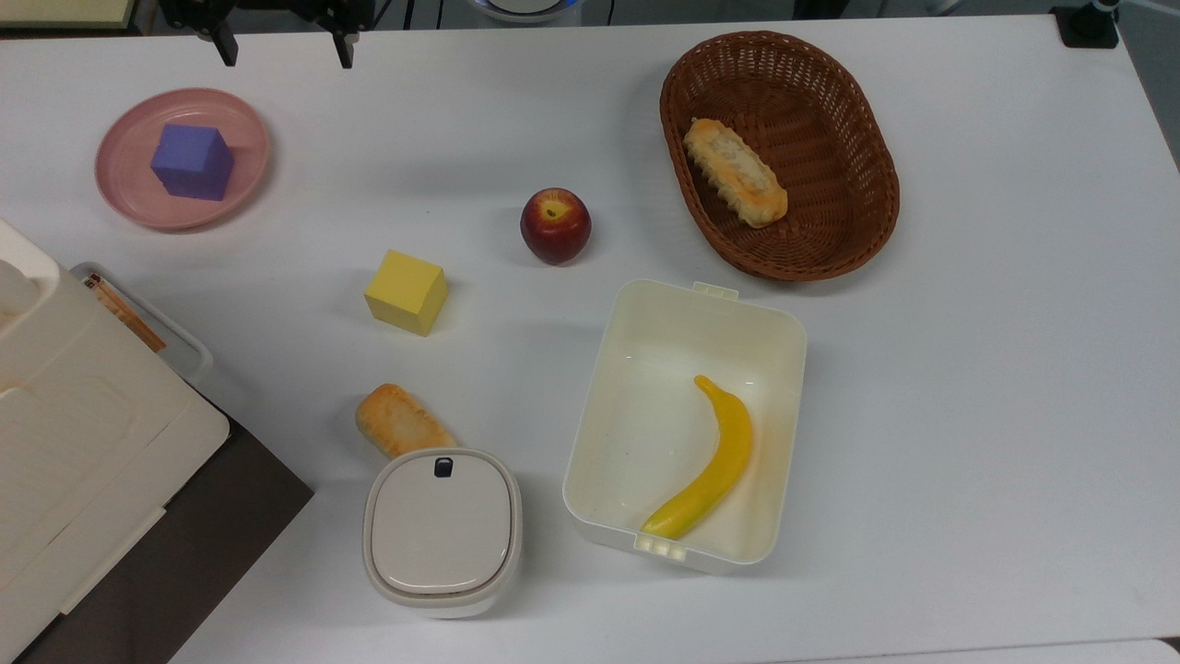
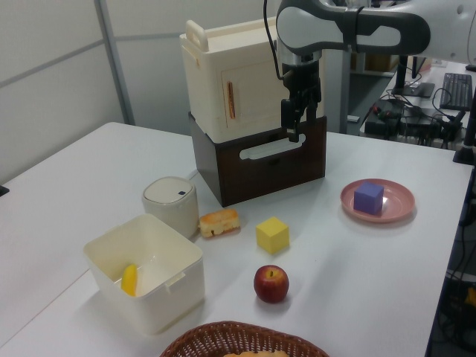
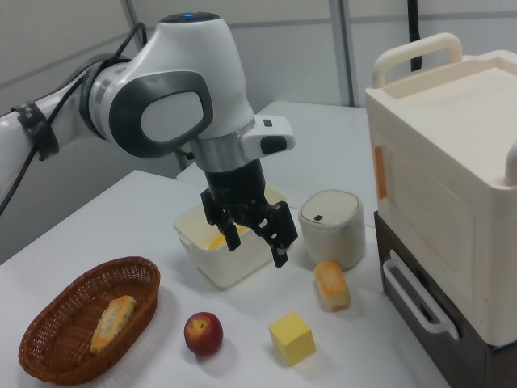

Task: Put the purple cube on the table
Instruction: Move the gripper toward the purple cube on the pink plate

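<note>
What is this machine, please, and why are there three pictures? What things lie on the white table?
It is a robot arm with a two-finger hand, open and holding nothing. Three cameras film one moment: one from above, two from the sides. On the table lie a pink plate carrying the purple cube, a yellow cube, an apple, a basket with bread, an open box with a banana, a lidded pot and a bread piece.
</note>
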`<state>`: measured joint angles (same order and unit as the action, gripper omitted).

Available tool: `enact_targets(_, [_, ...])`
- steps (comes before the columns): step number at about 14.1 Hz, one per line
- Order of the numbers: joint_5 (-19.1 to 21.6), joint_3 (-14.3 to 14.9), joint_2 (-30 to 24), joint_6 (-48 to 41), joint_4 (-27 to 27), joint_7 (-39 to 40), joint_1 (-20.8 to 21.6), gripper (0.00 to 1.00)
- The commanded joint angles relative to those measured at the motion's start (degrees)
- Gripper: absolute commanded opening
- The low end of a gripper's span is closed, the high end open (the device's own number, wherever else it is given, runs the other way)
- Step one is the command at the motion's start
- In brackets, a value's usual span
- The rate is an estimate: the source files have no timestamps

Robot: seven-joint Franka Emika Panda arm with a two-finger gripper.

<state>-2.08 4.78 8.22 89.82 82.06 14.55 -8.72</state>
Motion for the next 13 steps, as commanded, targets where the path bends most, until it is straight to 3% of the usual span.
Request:
enact_targets(1, [-0.5, 0.2, -0.8, -1.0, 0.8, 0.9, -1.0, 1.0])
enact_targets(3, [-0.4, 0.1, -0.8, -1.1, 0.9, 1.4, -3.1, 1.0])
enact_targets(13, [-1.2, 0.2, 4.2, -2.3, 3.5, 18.5, -15.8, 1.0])
